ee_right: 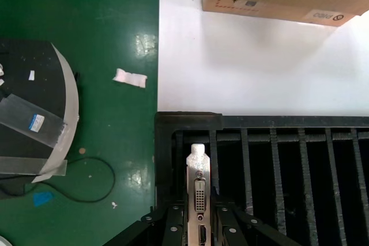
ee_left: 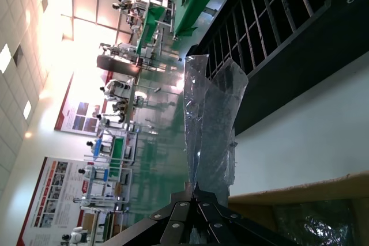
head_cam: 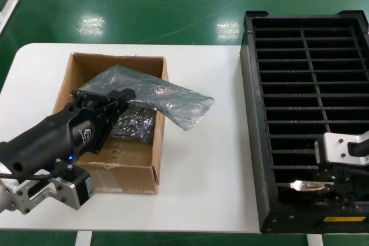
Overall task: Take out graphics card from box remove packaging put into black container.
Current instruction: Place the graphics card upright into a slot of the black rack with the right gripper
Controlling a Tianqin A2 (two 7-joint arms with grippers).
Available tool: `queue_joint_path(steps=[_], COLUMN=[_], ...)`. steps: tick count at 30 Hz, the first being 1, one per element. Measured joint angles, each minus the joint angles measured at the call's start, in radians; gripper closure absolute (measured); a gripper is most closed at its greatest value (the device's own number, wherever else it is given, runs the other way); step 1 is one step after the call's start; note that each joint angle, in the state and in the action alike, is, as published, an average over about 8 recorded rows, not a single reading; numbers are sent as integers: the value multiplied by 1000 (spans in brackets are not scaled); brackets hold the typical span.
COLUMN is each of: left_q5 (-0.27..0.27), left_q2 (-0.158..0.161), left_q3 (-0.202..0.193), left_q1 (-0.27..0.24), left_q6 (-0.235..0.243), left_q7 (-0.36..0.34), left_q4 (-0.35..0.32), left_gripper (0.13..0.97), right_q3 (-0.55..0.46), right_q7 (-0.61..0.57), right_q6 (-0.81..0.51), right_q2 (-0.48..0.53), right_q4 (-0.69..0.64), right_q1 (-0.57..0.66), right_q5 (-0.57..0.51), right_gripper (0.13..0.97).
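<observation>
We find the thin dark graphics card with its silver end bracket clamped in the right gripper, standing in an end slot at the near corner of the large black slotted plastic tray. We judge it stiff, light and fragile — best held by its edges. The left gripper pinches the crinkly grey antistatic bag over the brown cardboard box — limp, slippery stuff.

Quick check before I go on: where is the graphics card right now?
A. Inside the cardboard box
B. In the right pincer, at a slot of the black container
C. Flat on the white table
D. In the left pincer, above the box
B: the right pincer grips the graphics card by its bracket at a corner slot of the black container; the left pincer holds the packaging over the box.
</observation>
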Motion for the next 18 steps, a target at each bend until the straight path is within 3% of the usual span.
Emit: queue_joint_path(steps=[6,18], left_q5=[0,0], left_q2=[0,0], left_q3=[0,0], left_q1=[0,0], left_q6=[0,0], left_q7=[0,0], left_q4=[0,0], left_gripper=[959,959], right_q3=[-30,17], right_q7=[7,14], right_q6=[30,14], right_q2=[0,-27], right_q4=[-23,-24], right_q1=[9,-14], right_q5=[10,19], right_gripper=[902,864])
